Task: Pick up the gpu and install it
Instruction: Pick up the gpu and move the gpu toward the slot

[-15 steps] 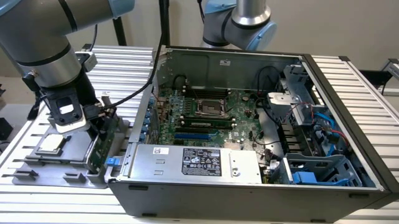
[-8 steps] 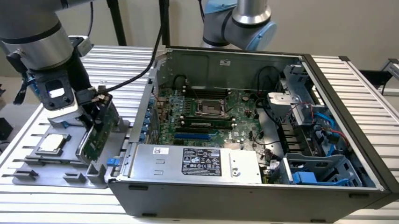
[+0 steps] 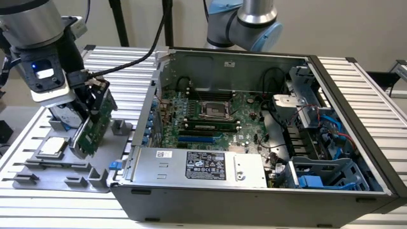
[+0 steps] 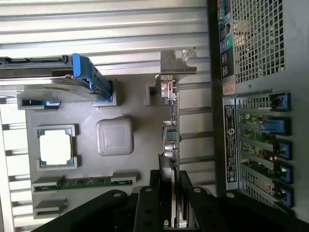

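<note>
The gripper (image 3: 94, 99) is clamped on the gpu (image 3: 89, 132) over the grey tray (image 3: 38, 183), at the exterior view's left of the computer case (image 3: 254, 200). The print on the white label (image 3: 205, 165) is too small to read.

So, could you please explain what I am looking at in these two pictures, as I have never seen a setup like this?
The machine is a robot arm with a gripper at its end. One picture comes from a camera standing off the arm and takes in the slatted metal table. The other comes from a camera on the arm's wrist, looking along the gripper. On the table are an open computer case and a grey tray of parts, among them a square silver chip and a hard drive in a blue frame. The gripper is shut on a green graphics card, held on edge over the tray, beside the case.
</note>
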You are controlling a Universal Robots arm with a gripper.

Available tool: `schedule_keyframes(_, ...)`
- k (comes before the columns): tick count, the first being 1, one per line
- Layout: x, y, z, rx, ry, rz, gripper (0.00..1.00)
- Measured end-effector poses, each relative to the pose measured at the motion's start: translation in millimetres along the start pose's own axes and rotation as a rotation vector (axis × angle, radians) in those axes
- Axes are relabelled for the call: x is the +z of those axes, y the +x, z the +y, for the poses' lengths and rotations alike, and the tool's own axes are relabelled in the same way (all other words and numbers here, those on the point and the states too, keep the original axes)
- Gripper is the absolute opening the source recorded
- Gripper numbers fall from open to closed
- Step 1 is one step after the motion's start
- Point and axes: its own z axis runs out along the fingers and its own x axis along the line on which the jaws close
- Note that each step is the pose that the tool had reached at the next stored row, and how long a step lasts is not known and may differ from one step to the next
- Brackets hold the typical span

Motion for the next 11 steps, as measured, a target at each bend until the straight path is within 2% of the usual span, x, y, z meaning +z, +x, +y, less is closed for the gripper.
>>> schedule_keyframes(7,-31.7,-4.3,0.9,-0.028,-0.0018,0.0041,0.27)
schedule_keyframes(11,-49.0,-12.0,2.0,-0.039,-0.0026,0.0067,0.27)
